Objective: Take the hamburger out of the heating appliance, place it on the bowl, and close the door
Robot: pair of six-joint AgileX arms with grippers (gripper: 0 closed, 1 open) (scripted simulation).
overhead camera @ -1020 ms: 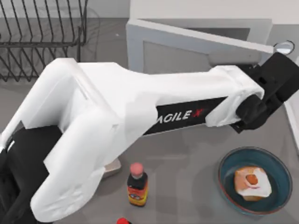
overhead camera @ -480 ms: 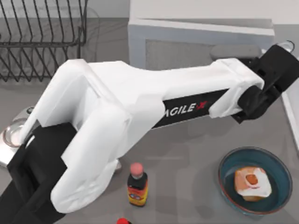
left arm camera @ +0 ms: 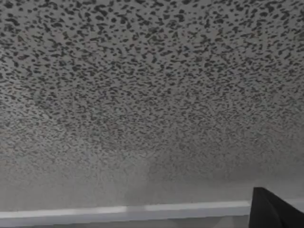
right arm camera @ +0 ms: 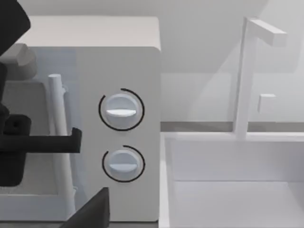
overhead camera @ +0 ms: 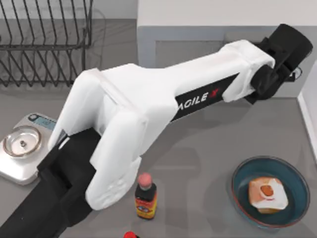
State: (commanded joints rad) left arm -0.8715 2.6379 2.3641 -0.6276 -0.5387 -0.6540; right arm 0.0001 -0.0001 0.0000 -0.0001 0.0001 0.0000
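Note:
The hamburger point(overhead camera: 267, 194) lies in the dark-blue bowl point(overhead camera: 239, 181) at the front right of the table. At the back stands the heating appliance point(overhead camera: 208, 12), its door point(overhead camera: 193, 49) flush with the front. My left arm reaches across the table, and my left gripper point(overhead camera: 290, 47) presses against the door's right end near the pale bar handle point(right arm camera: 57, 142). The right wrist view shows the two dials point(right arm camera: 121, 109) and my left gripper point(right arm camera: 28, 142) against the door. The door's speckled window point(left arm camera: 152, 95) is very close in the left wrist view.
A wire dish rack point(overhead camera: 44, 39) stands at the back left. Silver scales point(overhead camera: 22, 148) carrying a small metal pan sit at the left. A sauce bottle point(overhead camera: 145, 198) stands front centre. A white sink point(right arm camera: 228, 180) with a faucet point(right arm camera: 247, 71) adjoins the appliance's right side.
The door swung from partly open to flush against the appliance as my left arm pushed toward the back. The arm's shift uncovered the scales at the left.

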